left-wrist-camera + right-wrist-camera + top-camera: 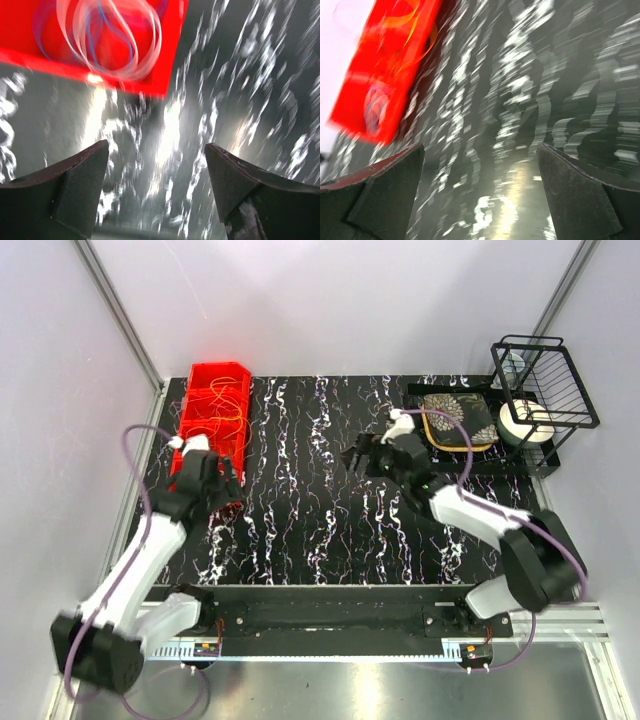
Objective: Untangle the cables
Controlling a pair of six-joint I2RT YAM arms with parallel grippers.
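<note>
Left gripper (pixel 156 150) hangs with its jaws spread and nothing between them, by the near end of the red bin (pixel 220 367) at the far left of the table (pixel 320 530). Right gripper (pixel 360 455) hovers above the middle of the marbled black top, jaws likewise wide apart and empty. Inside the bin lie the cables (pixel 225 410): thin orange and yellow loops heaped in a loose tangle along its length. The blurred left wrist view shows pale coils with blue strands close to the bin's near edge. Neither gripper touches them
</note>
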